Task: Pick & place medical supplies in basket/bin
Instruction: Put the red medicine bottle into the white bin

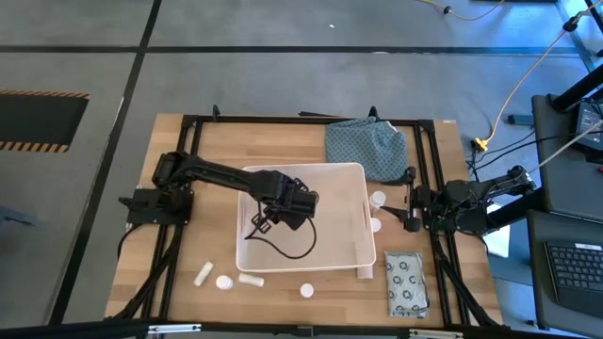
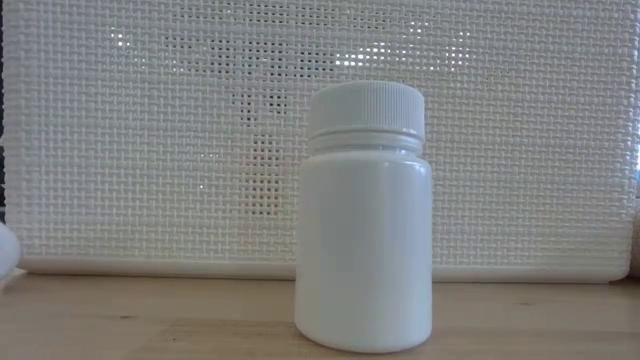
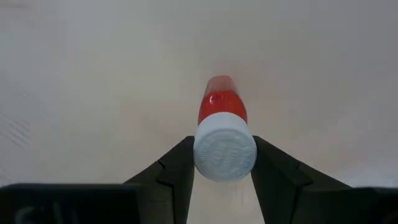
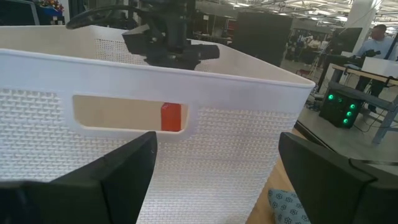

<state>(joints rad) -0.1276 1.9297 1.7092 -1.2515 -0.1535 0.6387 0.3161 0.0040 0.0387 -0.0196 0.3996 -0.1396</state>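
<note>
the left arm reaches from the table's left edge over the white plastic tub [image 1: 353, 215], its left gripper [image 1: 260, 223] inside the tub above the floor. its two dark fingers [image 3: 177, 177] are clamped on a small red bottle [image 3: 221, 140], pinching it just behind its ribbed white cap; the glossy red body points away toward the tub's smooth pale bottom, and the bottle also shows red through the tub's slot handle in the right wrist view. the tub is rectangular with rounded corners and fine lattice walls, standing mid-table.

along the near edge of the wooden tabletop lie a short white tube [image 1: 202, 274], a white round bottle [image 1: 224, 282], a second tube [image 1: 251, 279] and another bottle [image 1: 306, 290], which the low view shows upright with a ribbed cap. a flat packet with dark ring print [image 1: 406, 283] lies near the right near corner.

the right arm waits at the table's right edge, its right gripper [image 1: 403, 208] with fingers spread wide, holding nothing, facing the tub's right wall, two white bottles [image 1: 378, 199] just beside it. a blue-green patterned cloth [image 1: 366, 146] lies crumpled at the far edge.
</note>
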